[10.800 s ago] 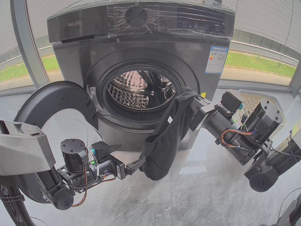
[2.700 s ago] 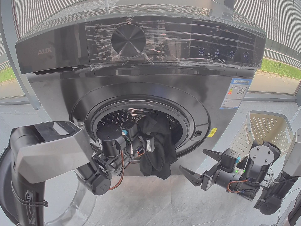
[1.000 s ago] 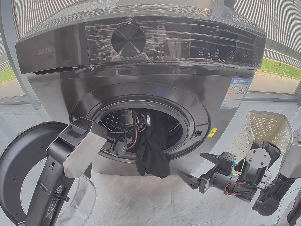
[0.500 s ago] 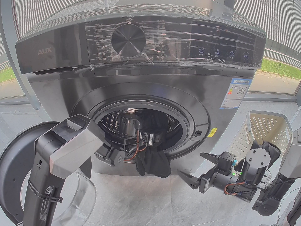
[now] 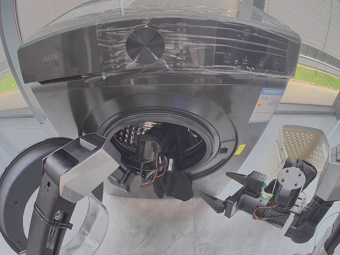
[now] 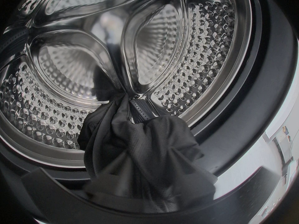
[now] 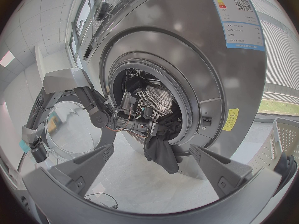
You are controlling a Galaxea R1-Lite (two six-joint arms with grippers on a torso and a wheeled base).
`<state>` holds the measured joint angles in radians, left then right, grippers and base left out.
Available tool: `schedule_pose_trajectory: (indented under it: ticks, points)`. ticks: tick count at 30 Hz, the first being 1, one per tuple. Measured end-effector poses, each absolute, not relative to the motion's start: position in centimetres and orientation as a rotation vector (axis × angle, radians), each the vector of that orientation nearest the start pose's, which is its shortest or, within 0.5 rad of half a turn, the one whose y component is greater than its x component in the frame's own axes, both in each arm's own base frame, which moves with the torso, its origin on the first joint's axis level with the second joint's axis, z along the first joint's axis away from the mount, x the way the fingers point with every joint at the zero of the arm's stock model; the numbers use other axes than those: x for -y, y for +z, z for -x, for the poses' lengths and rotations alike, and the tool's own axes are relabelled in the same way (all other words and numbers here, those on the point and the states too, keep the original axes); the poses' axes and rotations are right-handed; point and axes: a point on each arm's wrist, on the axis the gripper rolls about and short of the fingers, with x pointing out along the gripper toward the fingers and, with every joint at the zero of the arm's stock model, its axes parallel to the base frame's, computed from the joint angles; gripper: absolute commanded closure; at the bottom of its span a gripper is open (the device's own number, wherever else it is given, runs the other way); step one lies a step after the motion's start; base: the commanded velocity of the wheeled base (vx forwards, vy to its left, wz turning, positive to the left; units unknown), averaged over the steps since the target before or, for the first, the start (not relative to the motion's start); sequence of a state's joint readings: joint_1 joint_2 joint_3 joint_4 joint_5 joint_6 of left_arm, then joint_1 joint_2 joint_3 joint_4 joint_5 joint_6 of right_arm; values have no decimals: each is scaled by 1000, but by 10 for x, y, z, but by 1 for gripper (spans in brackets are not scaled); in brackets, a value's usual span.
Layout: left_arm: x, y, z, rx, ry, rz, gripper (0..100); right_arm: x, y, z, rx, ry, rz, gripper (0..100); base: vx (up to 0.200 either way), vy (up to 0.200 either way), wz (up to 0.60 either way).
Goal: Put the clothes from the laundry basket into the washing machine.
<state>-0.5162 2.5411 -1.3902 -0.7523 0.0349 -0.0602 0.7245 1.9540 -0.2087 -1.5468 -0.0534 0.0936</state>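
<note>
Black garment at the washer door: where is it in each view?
Head: garment hangs out over the lower rim of the door opening.
Left wrist: garment bunched across the rim, in front of the drum.
Right wrist: garment drapes out of the opening.
Shared landmark: perforated drum.

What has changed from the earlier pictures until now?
The black garment passed from the right gripper to the left gripper, which carried it to the mouth of the washing machine, pushed in, then drew back slightly. The garment still hangs over the rim; the right gripper stays open.
</note>
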Motion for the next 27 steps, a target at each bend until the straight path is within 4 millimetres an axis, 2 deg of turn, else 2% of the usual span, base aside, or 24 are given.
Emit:
schedule_pose_trajectory:
  ticks: [5, 15, 20, 21, 27]
  points:
    - [239, 3, -424, -383, -451, -32, 100, -169, 73, -193, -218, 660, -13, 0, 0, 0, 0]
    - [233, 48, -466, -149, -314, 77, 100, -170, 73, -193, -218, 660, -13, 0, 0, 0, 0]
    - [226, 52, -480, -71, -277, 103, 100, -170, 73, -193, -217, 660, -14, 0, 0, 0, 0]
    - [225, 51, -480, -70, -275, 103, 0, -170, 73, -193, -218, 660, -14, 0, 0, 0, 0]
    - [225, 43, -480, -84, -274, 108, 0, -170, 72, -193, -221, 660, -13, 0, 0, 0, 0]
